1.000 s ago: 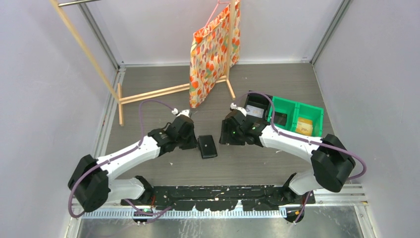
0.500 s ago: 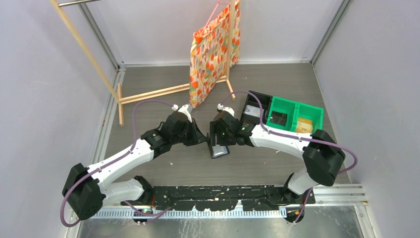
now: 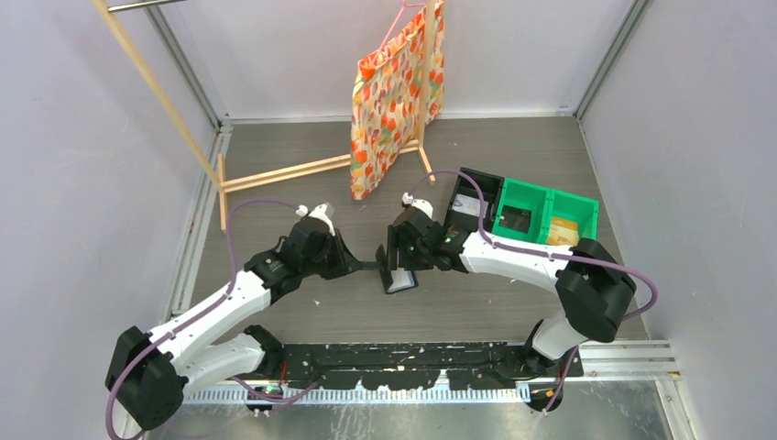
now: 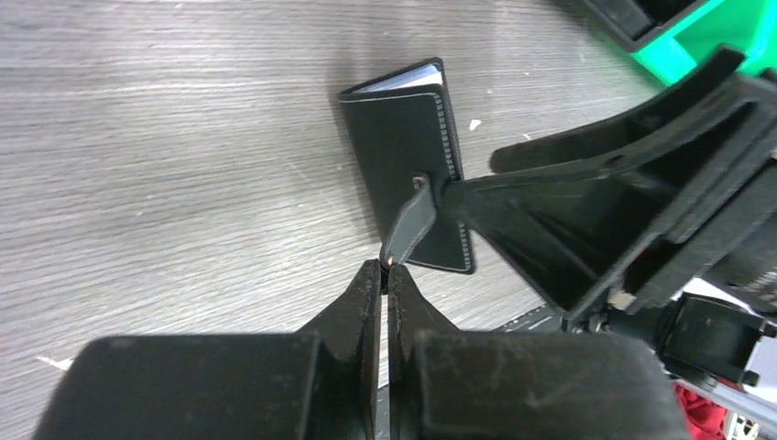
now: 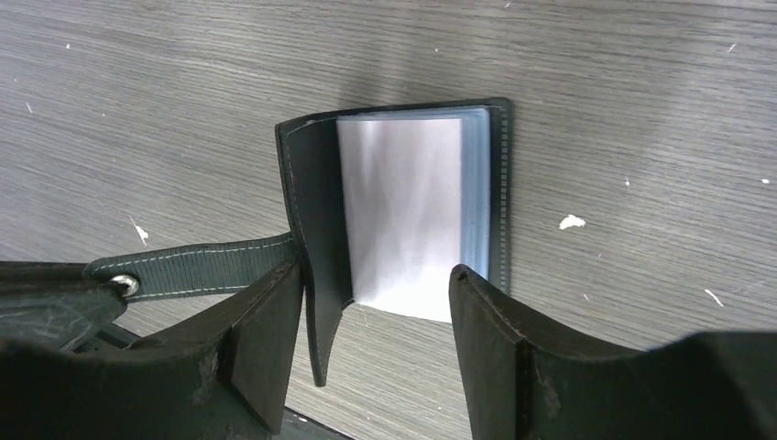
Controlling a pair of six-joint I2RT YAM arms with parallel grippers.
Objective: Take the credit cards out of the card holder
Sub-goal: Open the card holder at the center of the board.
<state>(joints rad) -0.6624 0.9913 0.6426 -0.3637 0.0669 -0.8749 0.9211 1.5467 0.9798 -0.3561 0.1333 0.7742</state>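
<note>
Two robot arms meet at a small black card holder [image 5: 316,192] lying on a grey wood-grain desk [image 5: 137,110]. The left tool [image 4: 385,275] is pinched tight, its two fingers closed on the free end of the holder's clasp tab [image 4: 408,225] — the narrow black strap runs straight out from the tips to a snap on the holder's front cover. That cover is lifted off the rest of the holder and stands tilted, its stitched black outside facing the left tool. The right tool [image 5: 374,272] comes in from the opposite side with its fingers spread wide, gripping nothing. In its own wrist view, the raised cover stands just inside the finger [image 5: 266,339] nearer the left tool; whether the two touch cannot be told. The other finger [image 5: 495,339] hangs near the holder's far stitched edge. Between the two fingers the inside of the holder is exposed: a pale whitish-grey credit card [image 5: 399,202] lies flat and face up, seated in the holder, with a stack of thin blue-grey sleeve edges beside it on the side away from the left tool. The back half of the holder rests flat on the desk directly beneath the right tool. Behind the right tool, past its wrist, sit a black bin [image 3: 476,197] and a green bin [image 3: 545,215] — side by side and touching. Beyond both tools hangs a patterned orange cloth [image 3: 394,92].
</note>
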